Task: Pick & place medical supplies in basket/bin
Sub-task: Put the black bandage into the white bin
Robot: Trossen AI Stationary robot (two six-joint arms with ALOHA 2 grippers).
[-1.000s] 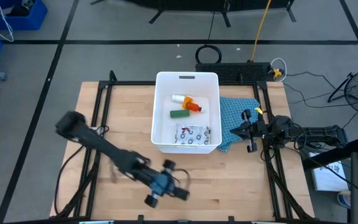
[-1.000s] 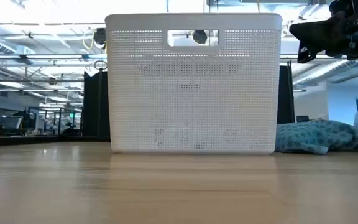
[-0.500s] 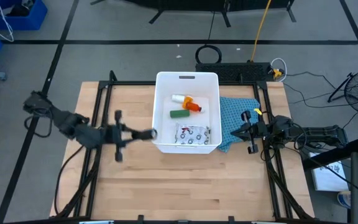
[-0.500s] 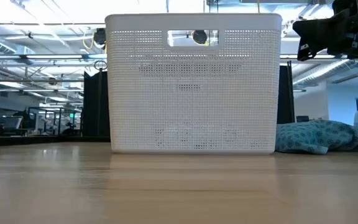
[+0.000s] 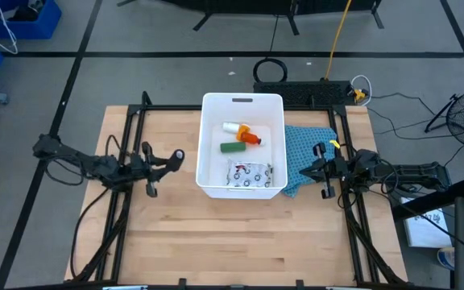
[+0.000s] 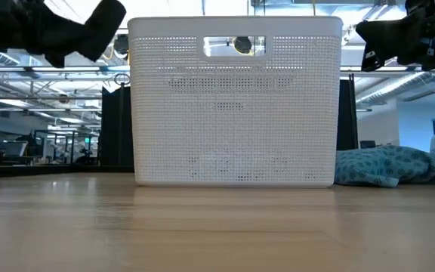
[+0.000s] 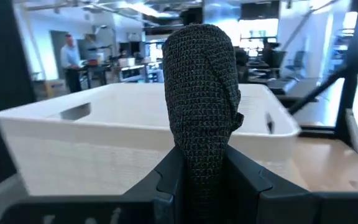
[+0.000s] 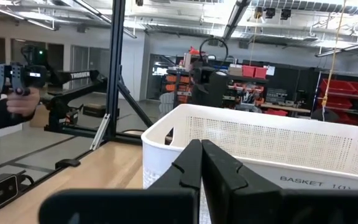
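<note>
The white basket (image 5: 208,145) stands at the table's far middle. In it lie a small white bottle (image 5: 230,127), an orange pill bottle (image 5: 244,130), a red tube (image 5: 253,139), a green block (image 5: 232,147) and a white patterned packet (image 5: 250,173). My left gripper (image 5: 167,159) hovers left of the basket, level with its rim in the low view (image 6: 59,30), shut on a black block (image 7: 201,99). My right gripper (image 5: 307,171) is shut and empty above the blue cloth (image 5: 308,145), right of the basket. My left gripper pinches the black block between its two fingers (image 7: 166,180), on the block's end nearest the wrist (image 7: 199,165). The fingers lie level and point toward the table's right, at the basket. The block sticks out past the fingertips, lifted clear of the table.
The blue cloth lies bunched against the basket's right side (image 6: 391,166). Black frame rails (image 5: 131,137) run along the table's left and right sides. Bare wood (image 5: 240,234) stretches before the basket. People show in the room beyond.
My left gripper has swung from the table's near edge up toward the basket's left wall, then drawn back a little toward the left edge. It now shows high in the low view. My right arm has kept still.
</note>
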